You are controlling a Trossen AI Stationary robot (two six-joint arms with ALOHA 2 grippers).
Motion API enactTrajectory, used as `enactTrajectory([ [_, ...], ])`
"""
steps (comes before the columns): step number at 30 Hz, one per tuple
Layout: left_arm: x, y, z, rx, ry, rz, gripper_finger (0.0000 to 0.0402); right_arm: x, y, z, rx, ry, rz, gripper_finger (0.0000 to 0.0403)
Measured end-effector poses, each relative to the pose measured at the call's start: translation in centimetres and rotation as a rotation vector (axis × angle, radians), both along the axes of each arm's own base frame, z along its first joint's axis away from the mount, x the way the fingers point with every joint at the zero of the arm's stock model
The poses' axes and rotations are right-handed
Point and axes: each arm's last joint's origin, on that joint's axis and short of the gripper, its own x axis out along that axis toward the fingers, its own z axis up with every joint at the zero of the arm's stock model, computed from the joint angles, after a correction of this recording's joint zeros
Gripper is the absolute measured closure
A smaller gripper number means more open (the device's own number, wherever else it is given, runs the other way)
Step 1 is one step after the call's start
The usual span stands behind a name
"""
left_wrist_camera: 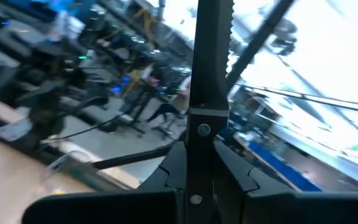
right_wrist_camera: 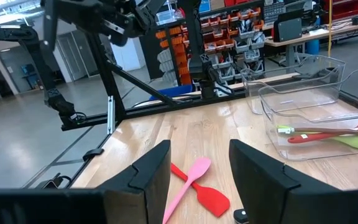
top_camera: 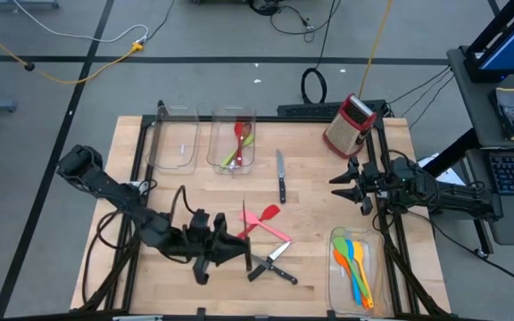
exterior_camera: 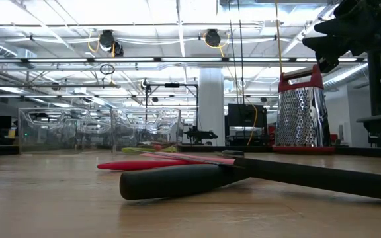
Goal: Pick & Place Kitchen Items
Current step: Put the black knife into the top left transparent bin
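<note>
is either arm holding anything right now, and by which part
The left gripper holds a serrated knife by its black handle, blade pointing crosswise to the wrist. The right gripper is open and holds nothing.

Bright overhead striplights, soft shadows on table (top_camera: 310,223); left wrist view motion-blurred, low view bkgd glary

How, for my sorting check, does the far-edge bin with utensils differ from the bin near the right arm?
The far bin holds red and green utensils; the near bin holds orange, blue, yellow and green utensils. The far bin sits beside an empty bin; the near bin stands alone. Both are clear plastic. The left gripper grips a knife; the right gripper waits open near the grater.
</note>
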Motion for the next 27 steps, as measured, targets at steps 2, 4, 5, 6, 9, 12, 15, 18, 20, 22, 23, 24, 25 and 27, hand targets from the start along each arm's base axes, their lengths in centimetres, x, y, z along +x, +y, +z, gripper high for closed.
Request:
enactTrajectory([
  [2,0.0,0.0,0.2,0.011,-0.026,-0.031,0.0367,0.0,0.0,0.0,0.000,0.000,0.000,0.0248],
  [4,-0.1,0.0,0.4,0.026,-0.056,-0.064,0.0367,0.0,0.0,0.0,0.000,0.000,0.000,0.0248],
  [5,-0.1,0.0,0.6,0.036,-0.071,-0.078,0.0367,0.0,0.0,0.0,0.000,0.000,-0.001,0.0248],
  [6,-0.1,-0.1,0.7,0.046,-0.087,-0.087,0.0367,0.0,0.0,0.0,0.000,0.000,-0.001,0.0248],
  [9,-0.2,-0.1,0.9,0.079,-0.118,-0.103,0.0367,0.0,0.0,0.0,0.000,0.000,0.000,0.0248],
  [12,-0.2,-0.1,0.9,0.090,-0.121,-0.104,0.0367,0.0,0.0,0.0,0.000,0.000,-0.001,0.0248],
  [15,-0.2,-0.1,0.9,0.082,-0.124,-0.105,0.0367,0.0,0.0,0.0,0.000,0.000,0.000,0.0248],
  [18,-0.2,-0.1,0.9,0.080,-0.123,-0.106,0.0367,0.0,0.0,0.0,0.000,0.000,0.000,0.0248],
  [20,-0.2,-0.1,0.9,0.058,-0.113,-0.108,0.0367,0.0,0.0,0.0,0.000,0.000,0.000,0.0248],
  [22,-0.1,-0.1,0.5,0.017,-0.068,-0.104,0.0367,0.0,0.0,0.0,0.000,0.000,0.000,0.0248],
  [23,0.0,-0.2,0.2,-0.005,-0.029,-0.101,0.0367,0.0,0.0,0.0,0.000,0.000,0.000,0.0248],
  [24,0.1,-0.2,-0.2,-0.034,0.019,-0.096,0.0367,0.0,0.0,0.0,0.000,0.000,0.000,0.0248],
  [25,0.2,-0.2,-0.7,-0.066,0.074,-0.089,0.0367,0.0,0.0,0.0,0.000,0.000,0.000,0.0248],
  [27,0.3,-0.2,-1.9,-0.143,0.195,-0.070,0.0367,0.0,0.0,0.0,0.000,0.000,0.000,0.0248],
])
